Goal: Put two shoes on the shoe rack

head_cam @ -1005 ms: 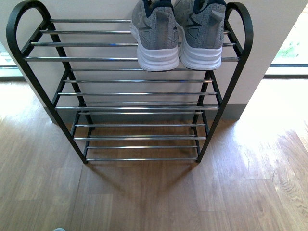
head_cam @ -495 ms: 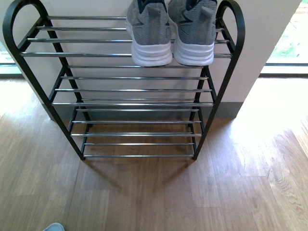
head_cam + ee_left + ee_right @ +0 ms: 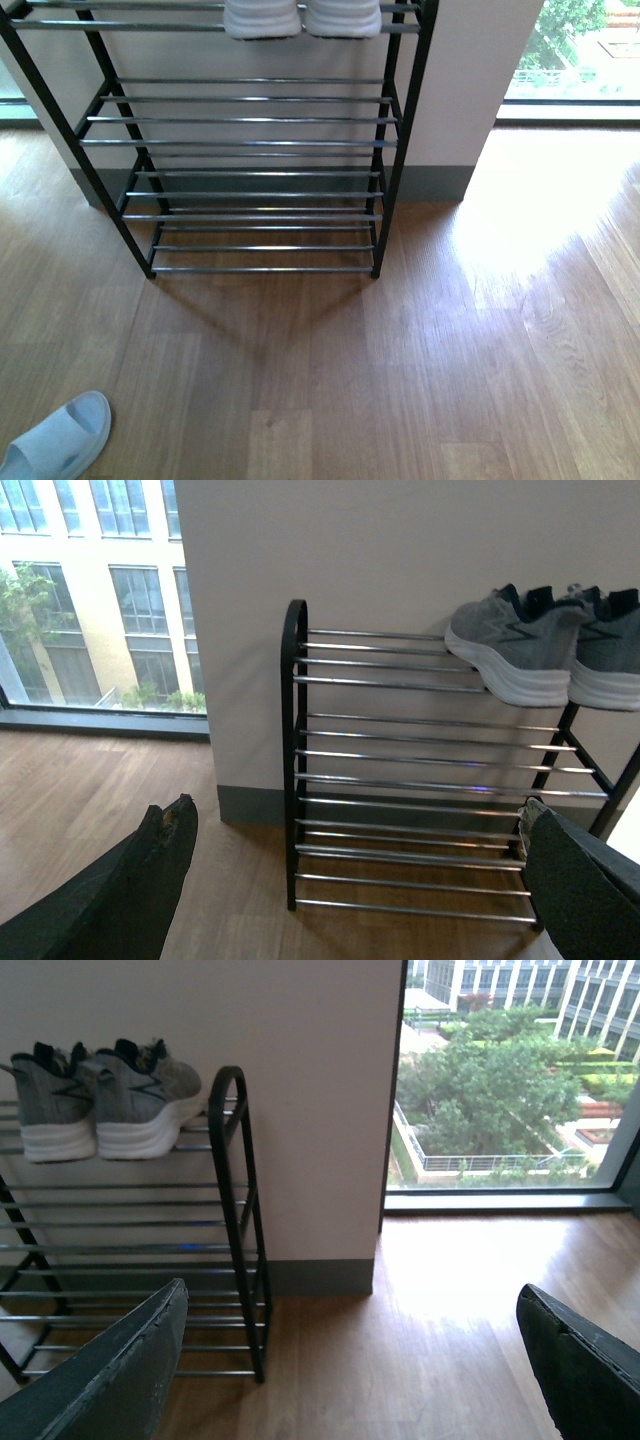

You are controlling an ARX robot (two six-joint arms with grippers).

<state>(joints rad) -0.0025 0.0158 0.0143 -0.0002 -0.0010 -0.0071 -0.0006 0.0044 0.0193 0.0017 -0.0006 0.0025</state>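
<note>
Two grey knit sneakers with white soles stand side by side on the top shelf of the shoe rack. In the front view only their soles show at the upper edge. A pale blue slide sandal lies on the wood floor at the near left. The left wrist view shows the sneakers on the rack, with my left gripper open and empty, well short of it. My right gripper is open and empty over the floor, right of the rack and sneakers.
The rack stands against a white wall with a grey skirting. Floor-length windows flank the wall on both sides. Bare wood floor stretches in front of the rack and to its right.
The front view has drawn back and tipped downwards: the rack and sneakers slid up the frame, only the soles still show, and the sandal has come into view at the near left.
</note>
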